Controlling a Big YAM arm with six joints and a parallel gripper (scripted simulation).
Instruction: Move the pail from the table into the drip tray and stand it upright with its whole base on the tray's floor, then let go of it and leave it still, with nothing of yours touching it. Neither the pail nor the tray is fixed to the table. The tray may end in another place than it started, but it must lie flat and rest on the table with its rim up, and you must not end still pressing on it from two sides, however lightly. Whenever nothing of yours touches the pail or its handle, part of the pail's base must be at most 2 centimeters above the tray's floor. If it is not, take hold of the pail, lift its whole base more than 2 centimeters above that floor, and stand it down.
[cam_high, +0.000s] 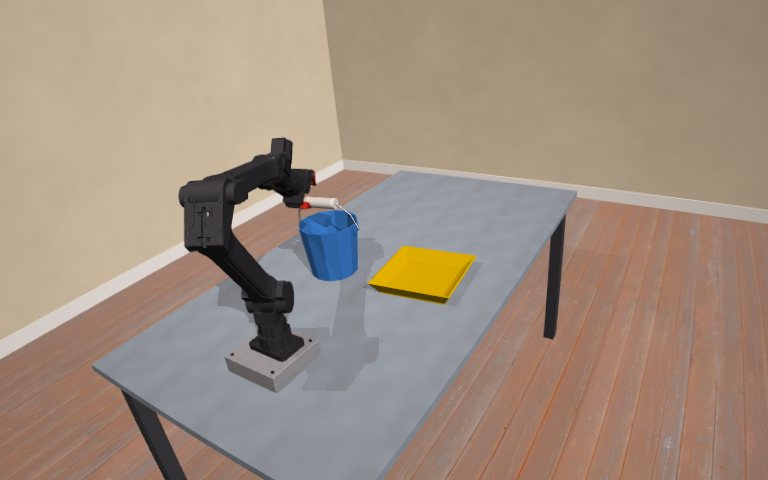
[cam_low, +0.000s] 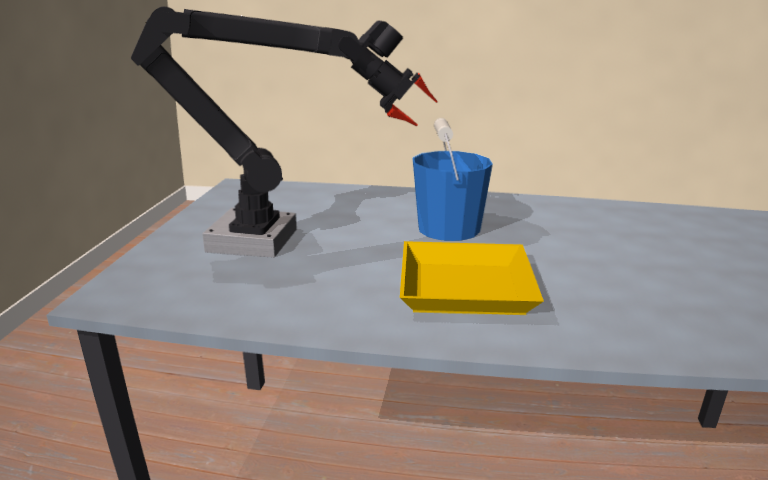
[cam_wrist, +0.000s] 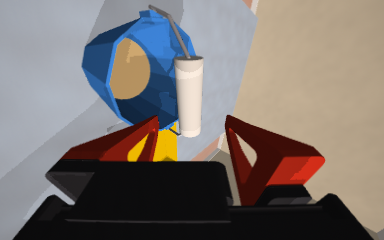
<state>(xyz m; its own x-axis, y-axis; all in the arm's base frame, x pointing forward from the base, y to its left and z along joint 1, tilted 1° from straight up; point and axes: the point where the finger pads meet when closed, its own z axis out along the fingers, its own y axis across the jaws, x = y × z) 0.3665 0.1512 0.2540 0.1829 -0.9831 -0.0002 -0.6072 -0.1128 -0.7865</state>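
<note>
A blue pail (cam_high: 330, 245) stands upright on the grey table, next to the yellow drip tray (cam_high: 422, 273) but outside it. Its wire handle stands raised, with a white grip (cam_high: 321, 203) at the top. In the exterior view the pail (cam_low: 451, 194) stands just behind the tray (cam_low: 468, 276), and the grip (cam_low: 442, 129) leans toward the arm. My gripper (cam_low: 419, 103) with red fingers is open, a little above and to the left of the grip, apart from it. In the wrist view the grip (cam_wrist: 189, 96) lies ahead of the open fingers, with the pail (cam_wrist: 135, 75) beyond.
The arm's base (cam_high: 273, 360) is bolted on a grey block near the table's front left. The table's edges run close behind the pail on the wall side. The tray lies flat with its rim up.
</note>
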